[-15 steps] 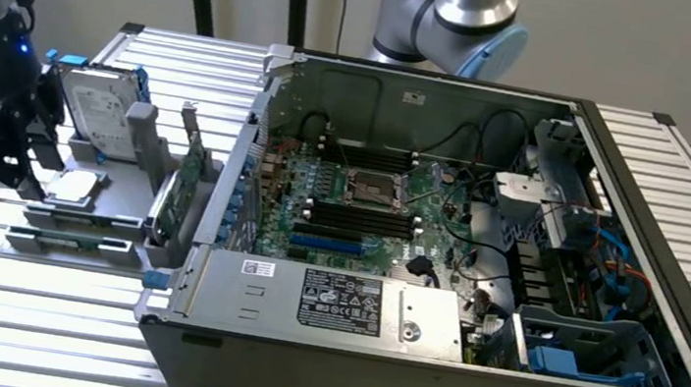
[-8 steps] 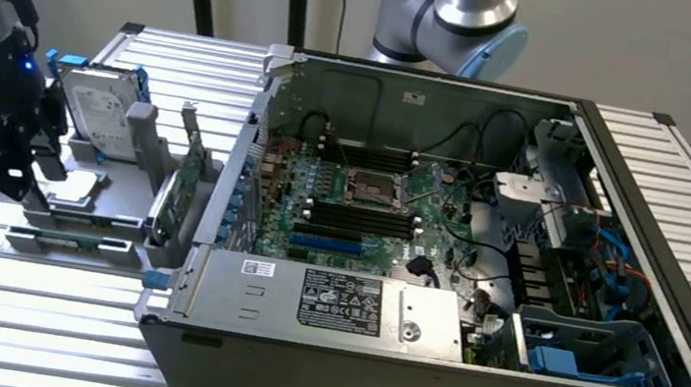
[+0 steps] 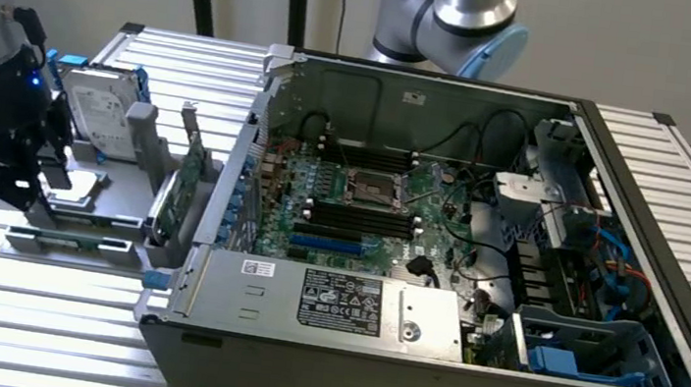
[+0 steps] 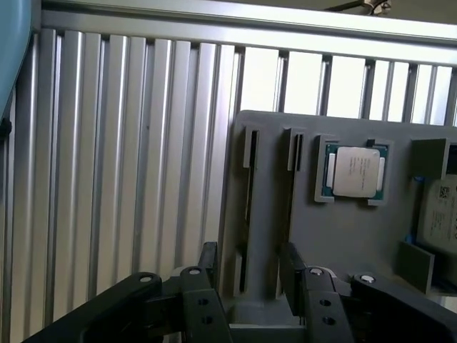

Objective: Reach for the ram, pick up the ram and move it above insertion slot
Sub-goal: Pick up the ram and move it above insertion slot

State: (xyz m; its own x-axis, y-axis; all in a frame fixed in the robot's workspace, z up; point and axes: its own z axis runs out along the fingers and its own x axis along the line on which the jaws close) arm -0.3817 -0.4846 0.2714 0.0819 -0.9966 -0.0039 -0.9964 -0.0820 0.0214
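The gripper (image 4: 250, 264) is wide open and holds nothing. Its fingers (image 4: 208, 266) sit on either side of a narrow slot in the grey holder (image 4: 343, 236). The ram (image 3: 70, 240) stands on edge in that holder on the desk (image 3: 38, 334), just below the gripper. Its long axis runs across the exterior view, seemingly in line with the gap between the jaws. Whether anything touches cannot be told.

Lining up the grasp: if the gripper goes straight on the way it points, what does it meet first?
Probably the long, thin green ram stick, standing in a slot of the grey plastic holder tray and straddled by the open black gripper. Depth is unclear, so the tray may come first.
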